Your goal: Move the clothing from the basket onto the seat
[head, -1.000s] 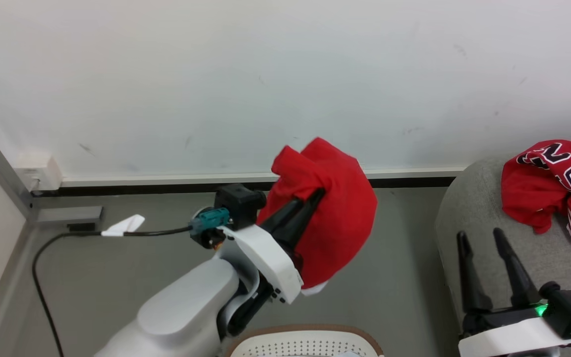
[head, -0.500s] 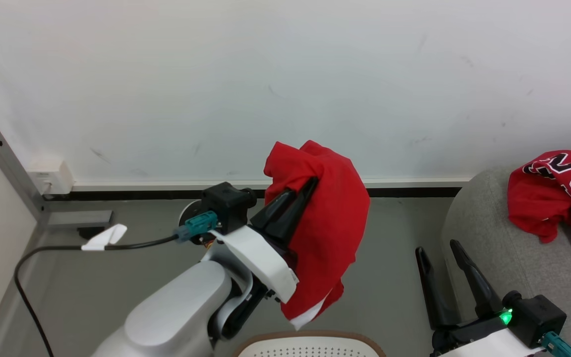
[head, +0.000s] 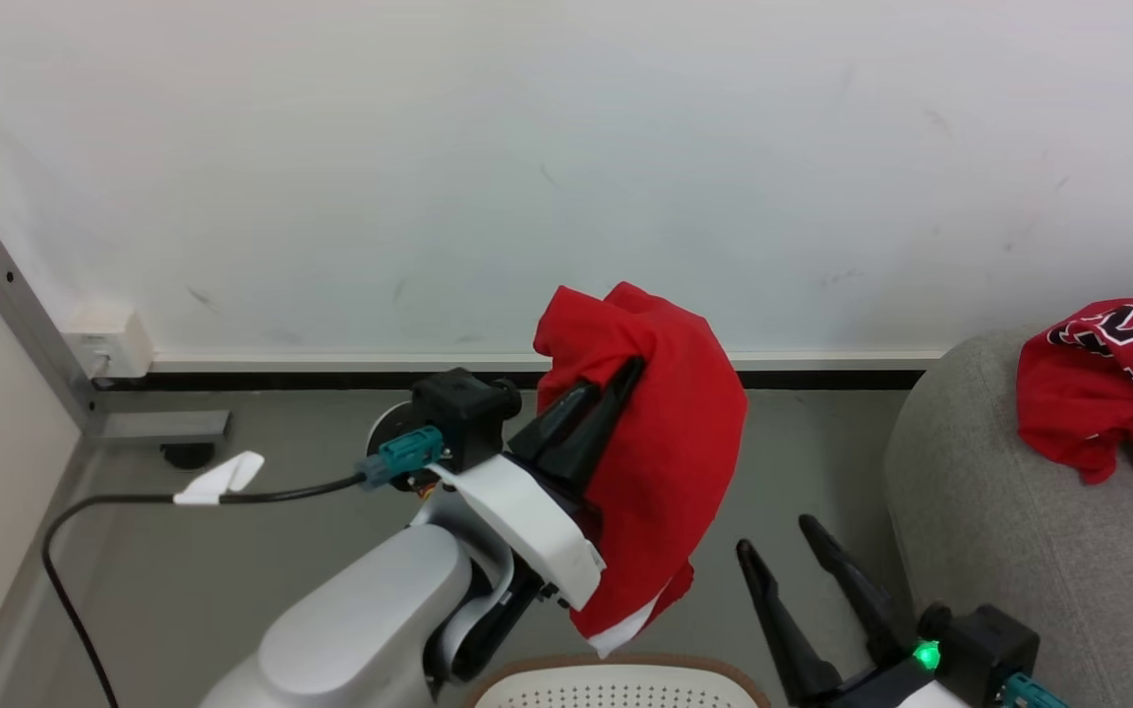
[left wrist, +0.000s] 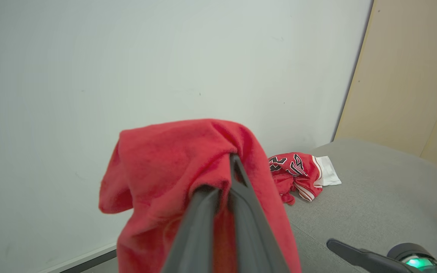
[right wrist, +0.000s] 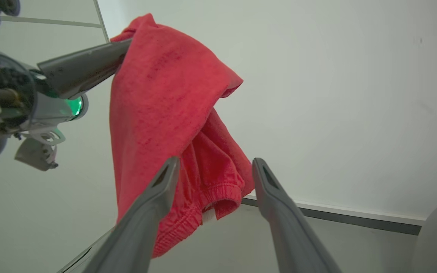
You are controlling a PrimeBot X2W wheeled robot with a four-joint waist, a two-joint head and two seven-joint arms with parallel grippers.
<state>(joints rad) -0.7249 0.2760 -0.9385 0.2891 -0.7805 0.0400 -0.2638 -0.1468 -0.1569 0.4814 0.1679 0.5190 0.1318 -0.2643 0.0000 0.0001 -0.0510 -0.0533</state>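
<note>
Two garments out of my basket (head: 616, 663), left gripper (head: 626, 379) clamped tight on the plain red piece (head: 670, 462), hanging above the rim; jersey (head: 1093, 393) lying on the seat (head: 999, 560); right gripper (head: 775, 534) spread wide, holding nothing, beside the seat

The left gripper (head: 623, 382) has its fingertips buried in a fold of the plain red piece (head: 670, 433), so the exact spot where they pinch the cloth is hidden (the closed fingers simply vanish into it). Below the red piece, the basket (head: 566, 690) is cut down to an arc of rim by the bottom edge, and its contents are out of sight. To the right of the red piece, the right gripper (head: 775, 536) loses its body at that same edge. The seat (head: 999, 551) and the red jersey (head: 1098, 393) run off the right edge, so the jersey's lettering is incomplete. In the left wrist view, a white patch (left wrist: 326, 174) beside the jersey is too small to tell whether it is trim or a separate garment.
</note>
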